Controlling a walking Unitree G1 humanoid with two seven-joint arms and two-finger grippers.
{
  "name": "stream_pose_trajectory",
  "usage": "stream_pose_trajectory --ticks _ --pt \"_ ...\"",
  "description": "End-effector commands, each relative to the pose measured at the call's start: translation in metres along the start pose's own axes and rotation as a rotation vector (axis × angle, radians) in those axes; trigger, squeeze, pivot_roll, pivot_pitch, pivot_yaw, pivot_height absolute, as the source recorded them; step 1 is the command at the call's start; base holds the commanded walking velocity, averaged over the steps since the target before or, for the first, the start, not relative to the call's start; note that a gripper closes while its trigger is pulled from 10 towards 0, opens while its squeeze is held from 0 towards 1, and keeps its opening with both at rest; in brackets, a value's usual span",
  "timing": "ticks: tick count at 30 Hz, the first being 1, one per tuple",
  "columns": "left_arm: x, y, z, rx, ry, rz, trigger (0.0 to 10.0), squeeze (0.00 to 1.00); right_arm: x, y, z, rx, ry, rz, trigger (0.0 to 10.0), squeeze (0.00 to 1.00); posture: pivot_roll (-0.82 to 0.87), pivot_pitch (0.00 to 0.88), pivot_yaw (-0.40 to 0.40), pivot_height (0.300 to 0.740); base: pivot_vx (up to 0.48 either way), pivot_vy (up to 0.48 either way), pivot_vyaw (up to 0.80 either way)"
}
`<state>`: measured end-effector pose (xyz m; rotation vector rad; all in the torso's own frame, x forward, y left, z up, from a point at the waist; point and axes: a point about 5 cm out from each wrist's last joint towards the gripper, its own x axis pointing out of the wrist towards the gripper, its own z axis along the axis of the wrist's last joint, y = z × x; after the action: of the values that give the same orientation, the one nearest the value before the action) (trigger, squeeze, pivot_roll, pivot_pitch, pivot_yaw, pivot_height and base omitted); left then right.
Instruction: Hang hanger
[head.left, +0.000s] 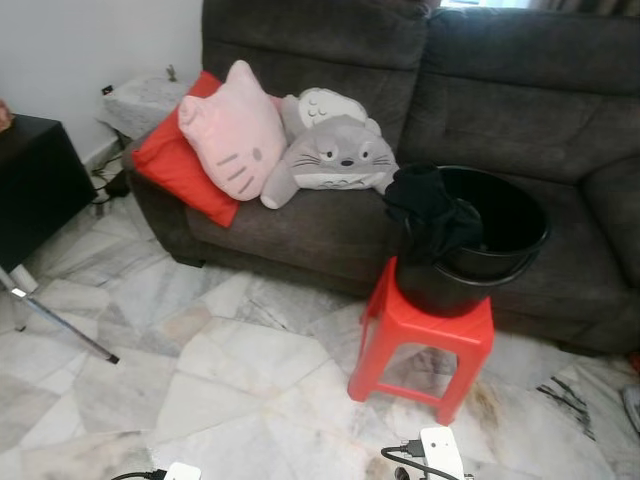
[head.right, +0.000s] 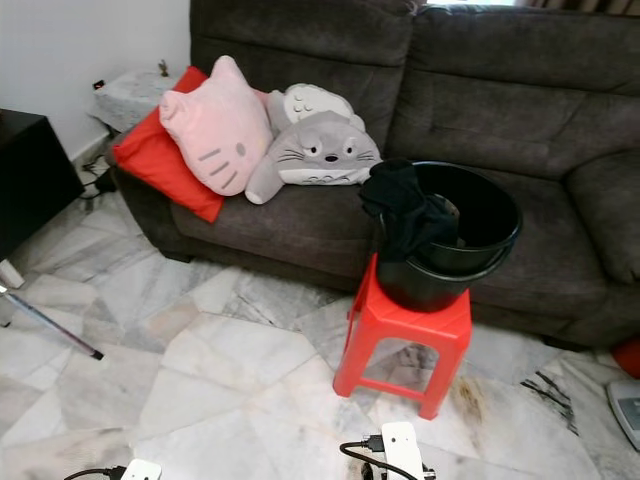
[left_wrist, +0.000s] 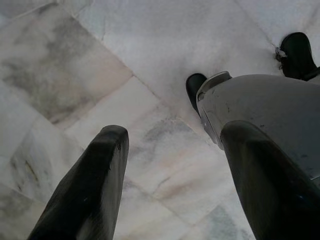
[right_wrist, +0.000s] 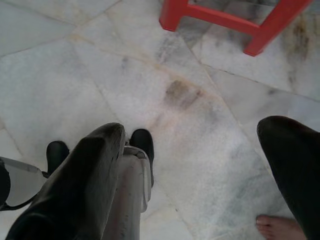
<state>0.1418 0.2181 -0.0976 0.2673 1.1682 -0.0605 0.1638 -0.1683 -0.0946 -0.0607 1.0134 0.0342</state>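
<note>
**Inspector:** Two grippers noted, both hanging idle toward the marble floor (head.left: 240, 370). The left gripper (left_wrist: 170, 185) has its fingers spread apart with nothing between them. The right gripper (right_wrist: 200, 175) is likewise released and empty, with a red stool (head.left: 425, 335) leg ahead of it and a person's bare foot (right_wrist: 275, 226) just beside one finger.

**Clerk:** And the hanger?

**Inspector:** None can be made out. A black bucket (head.left: 505, 250) stands on the red stool before the grey sofa (head.left: 500, 90), with dark cloth (head.left: 430, 210) draped over its near rim. Whether a hanger lies under that cloth cannot be told.

**Clerk:** Step in hand?

**Inspector:** By judgement, the outset: nothing is grasped and the robot stands back from the stool. The next move likely calls for stepping closer, raising an arm to the bucket, and finding the hanger before any hanging place is sought.
</note>
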Motion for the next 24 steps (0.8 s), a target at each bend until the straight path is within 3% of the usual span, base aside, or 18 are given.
stream_pose_trajectory --ticks 1,17,24 --pt "0.000 0.001 -0.002 0.024 0.010 -0.002 10.0 0.00 0.000 -0.001 0.000 0.004 0.001 -0.006 10.0 0.00 -0.03 0.000 -0.041 0.740 0.000 0.000 -0.64" --pt "0.000 -0.005 -0.004 0.017 0.015 -0.006 10.0 0.00 0.000 0.000 -0.001 0.001 0.003 -0.003 10.0 0.00 -0.03 0.000 -0.036 0.740 0.000 -0.038 -0.63" --pt "0.001 -0.010 -0.003 0.018 0.015 -0.008 10.0 0.00 0.000 0.000 -0.002 0.001 0.005 -0.001 10.0 0.00 -0.03 0.000 -0.034 0.740 0.350 0.000 -0.63"
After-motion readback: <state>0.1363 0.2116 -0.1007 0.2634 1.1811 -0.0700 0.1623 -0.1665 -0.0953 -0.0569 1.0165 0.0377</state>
